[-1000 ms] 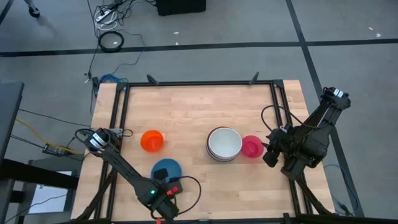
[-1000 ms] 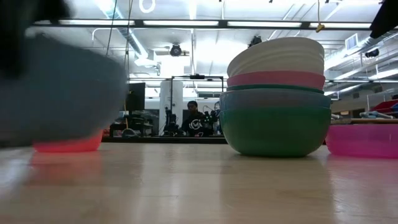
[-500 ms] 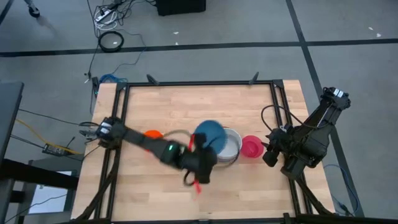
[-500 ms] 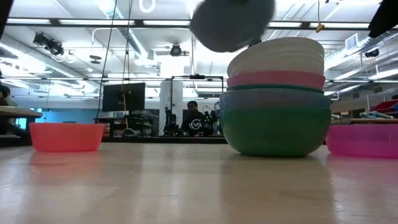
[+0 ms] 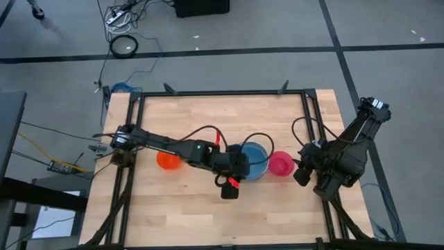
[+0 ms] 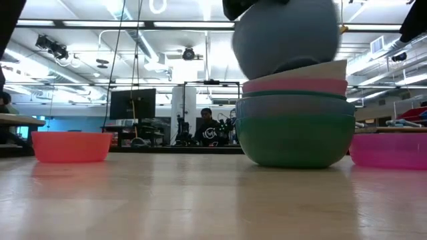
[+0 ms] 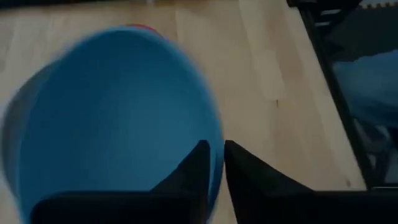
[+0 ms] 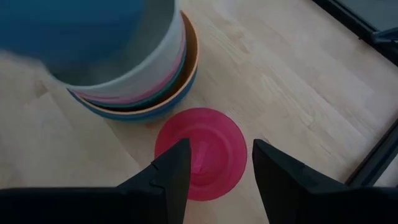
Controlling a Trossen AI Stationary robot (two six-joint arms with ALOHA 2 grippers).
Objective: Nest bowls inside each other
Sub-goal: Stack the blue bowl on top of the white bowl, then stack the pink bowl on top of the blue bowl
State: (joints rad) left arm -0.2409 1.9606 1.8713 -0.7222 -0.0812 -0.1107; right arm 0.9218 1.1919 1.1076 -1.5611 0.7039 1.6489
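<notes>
Right now I see my left gripper (image 5: 239,169) clamped on the rim of the blue bowl (image 5: 251,159), atop the nested stack (image 6: 295,127) at table centre. My right gripper (image 5: 300,171) waits, fingers apart, beside the magenta bowl (image 5: 280,164).

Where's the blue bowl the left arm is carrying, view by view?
High view: blue bowl at table centre, over the bowl stack, beside the left hand.
Low view: upper centre-right, tilted on the stack's top.
Left wrist view: fills the left half, rim between the hand's fingers.
Right wrist view: top-left corner, over the stack.
Shared landmark: the magenta bowl, next to the stack.
</notes>
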